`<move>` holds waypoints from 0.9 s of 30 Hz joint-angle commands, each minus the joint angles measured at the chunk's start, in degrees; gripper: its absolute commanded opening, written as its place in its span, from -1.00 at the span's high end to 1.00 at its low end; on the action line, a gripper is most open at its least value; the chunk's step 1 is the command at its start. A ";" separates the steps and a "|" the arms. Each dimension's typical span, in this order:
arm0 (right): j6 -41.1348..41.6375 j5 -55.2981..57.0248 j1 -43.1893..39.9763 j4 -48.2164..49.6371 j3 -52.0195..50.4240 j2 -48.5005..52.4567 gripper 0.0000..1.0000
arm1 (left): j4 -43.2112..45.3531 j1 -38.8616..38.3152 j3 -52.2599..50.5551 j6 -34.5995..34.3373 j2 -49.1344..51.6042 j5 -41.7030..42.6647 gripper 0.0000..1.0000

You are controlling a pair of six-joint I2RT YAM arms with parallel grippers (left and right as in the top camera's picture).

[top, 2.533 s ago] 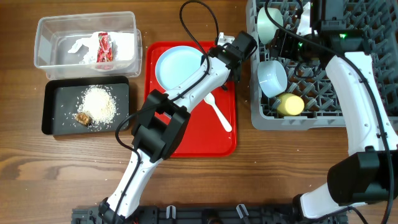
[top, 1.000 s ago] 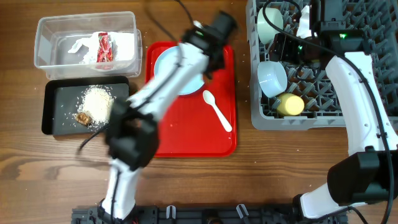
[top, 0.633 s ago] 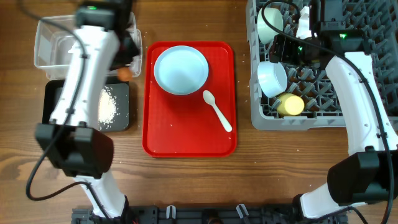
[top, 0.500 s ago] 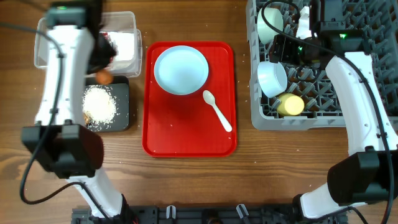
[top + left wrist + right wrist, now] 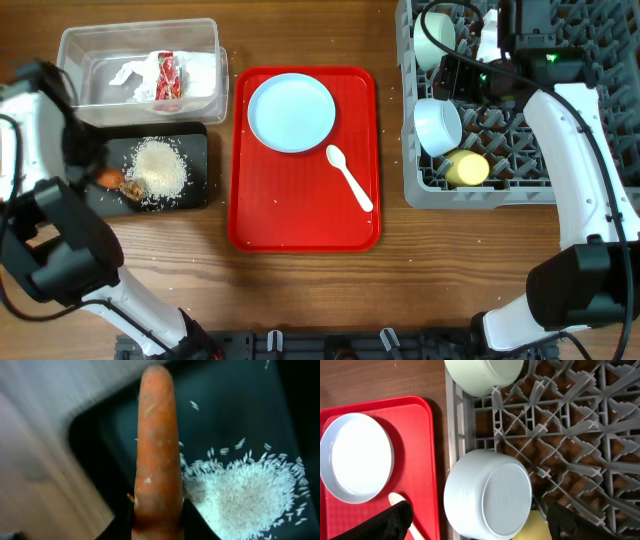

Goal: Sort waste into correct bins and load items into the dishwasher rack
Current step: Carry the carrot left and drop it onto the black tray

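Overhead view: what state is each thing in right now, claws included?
carrot, held over the black tray
left gripper, shut on carrot
right gripper, open, empty, above rack
black tray, holds rice and brown scrap
clear tub, holds crumpled wrapper
plate, empty, on red tray
spoon, lying on red tray
blue bowl, tipped on its side in rack
green bowl, in rack
yellow cup, on its side in rack

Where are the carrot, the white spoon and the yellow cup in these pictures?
carrot (image 5: 157,450): left wrist view, middle of its orange body.
white spoon (image 5: 351,180): overhead view, middle of its handle.
yellow cup (image 5: 466,168): overhead view, middle of its rounded side.
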 commanded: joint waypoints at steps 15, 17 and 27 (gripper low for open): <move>-1.11 1.38 0.04 0.09 -0.07 0.55 -0.78 | 13.70 -7.32 -8.48 -1.66 -2.54 5.44 -0.62; -1.11 0.55 0.04 0.09 -0.07 0.55 -0.78 | 13.29 -7.34 -7.04 -1.25 -4.94 5.42 -0.62; 1.16 -11.67 4.33 7.87 -0.09 0.61 -0.71 | 14.40 -17.03 -5.31 9.94 -21.90 5.46 -0.63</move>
